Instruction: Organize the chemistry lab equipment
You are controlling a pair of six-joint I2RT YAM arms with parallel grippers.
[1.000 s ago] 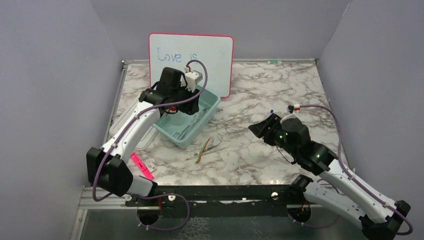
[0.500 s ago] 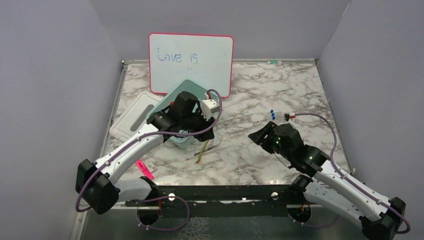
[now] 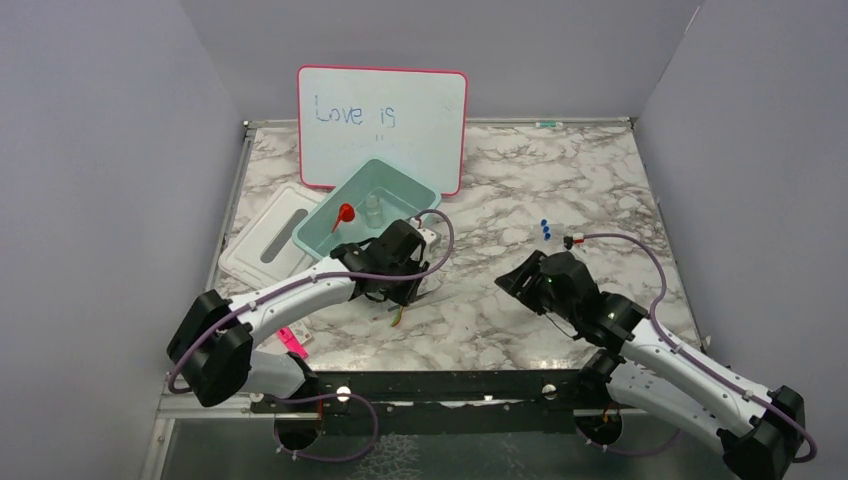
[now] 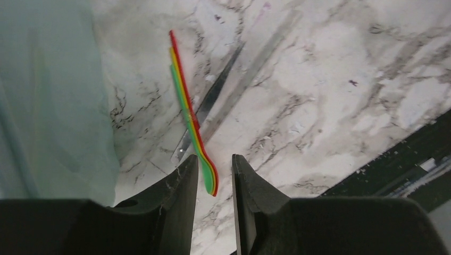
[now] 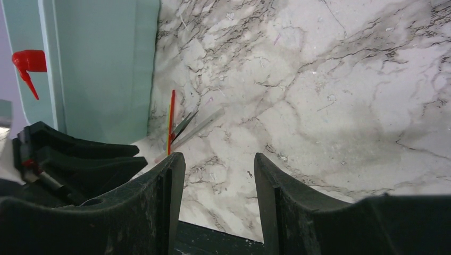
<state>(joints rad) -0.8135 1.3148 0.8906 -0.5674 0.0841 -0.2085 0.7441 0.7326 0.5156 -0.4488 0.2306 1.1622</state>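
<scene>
Jaws narrowly parted, the left gripper (image 4: 214, 159) is set astride the red-yellow-green plastic spatulas (image 4: 187, 114), laid with the metal tongs (image 4: 215, 98) beside the teal plastic bin (image 4: 53, 106), for pickup; the right gripper (image 5: 219, 159) is held open, empty.

Illumination even, diffuse, moderately bright. Left wrist view: fingers (image 4: 178, 207) dark, sharp; tabletop (image 4: 330, 79) beyond them blurred, with mild glare. Shadows faint throughout.
</scene>
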